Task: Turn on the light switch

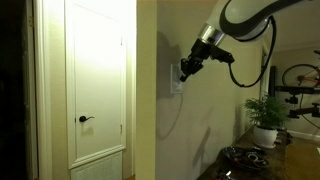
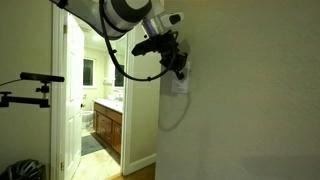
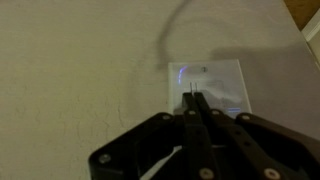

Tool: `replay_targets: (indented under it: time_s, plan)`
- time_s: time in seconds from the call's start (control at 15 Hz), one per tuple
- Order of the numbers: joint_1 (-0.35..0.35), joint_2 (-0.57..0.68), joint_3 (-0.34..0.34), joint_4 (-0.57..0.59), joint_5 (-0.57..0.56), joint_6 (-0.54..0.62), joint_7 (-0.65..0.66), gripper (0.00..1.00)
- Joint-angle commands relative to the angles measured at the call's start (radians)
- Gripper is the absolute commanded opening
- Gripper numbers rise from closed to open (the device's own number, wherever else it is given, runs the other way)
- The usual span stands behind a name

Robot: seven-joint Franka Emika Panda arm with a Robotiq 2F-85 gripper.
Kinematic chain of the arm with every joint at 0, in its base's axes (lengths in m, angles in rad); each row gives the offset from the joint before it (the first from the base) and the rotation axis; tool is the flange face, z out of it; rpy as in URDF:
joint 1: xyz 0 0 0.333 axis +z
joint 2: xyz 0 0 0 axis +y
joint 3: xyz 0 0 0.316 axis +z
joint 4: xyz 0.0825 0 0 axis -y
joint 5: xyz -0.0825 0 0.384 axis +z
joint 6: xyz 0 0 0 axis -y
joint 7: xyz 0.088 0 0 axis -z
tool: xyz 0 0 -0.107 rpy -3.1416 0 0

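Observation:
The light switch (image 3: pixel 208 88) is a small white wall plate on the pale wall. It (image 1: pixel 176 84) (image 2: pixel 179 85) shows in both exterior views, partly hidden behind the gripper. My gripper (image 3: pixel 193 99) is shut, fingers pressed together, with its tips at the lower left part of the plate in the wrist view. In both exterior views the gripper (image 1: pixel 184 70) (image 2: pixel 178 68) sits over the plate's upper part, against or very near the wall. It holds nothing.
A white door (image 1: pixel 97 85) with a black lever handle (image 1: pixel 86 119) stands beside the wall. A potted plant (image 1: pixel 266 118) sits low in an exterior view. An open doorway to a bathroom with a cabinet (image 2: pixel 106 128) and a bicycle (image 2: pixel 25 95) also show.

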Motion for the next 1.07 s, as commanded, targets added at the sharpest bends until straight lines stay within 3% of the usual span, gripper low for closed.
replay_targets:
  time_s: [0.0,0.73,0.8,0.93,1.0]
  plan:
    - [0.006,-0.054,-0.004,-0.072,-0.026,-0.054,0.008,0.06]
    - [-0.003,-0.186,-0.009,-0.284,-0.033,-0.375,-0.025,0.06]
    - [-0.003,-0.193,-0.010,-0.301,-0.037,-0.403,-0.028,0.31]
    - [-0.004,-0.204,-0.012,-0.339,-0.046,-0.450,-0.032,0.32]
    - [-0.004,-0.208,-0.013,-0.359,-0.047,-0.468,-0.032,0.39]
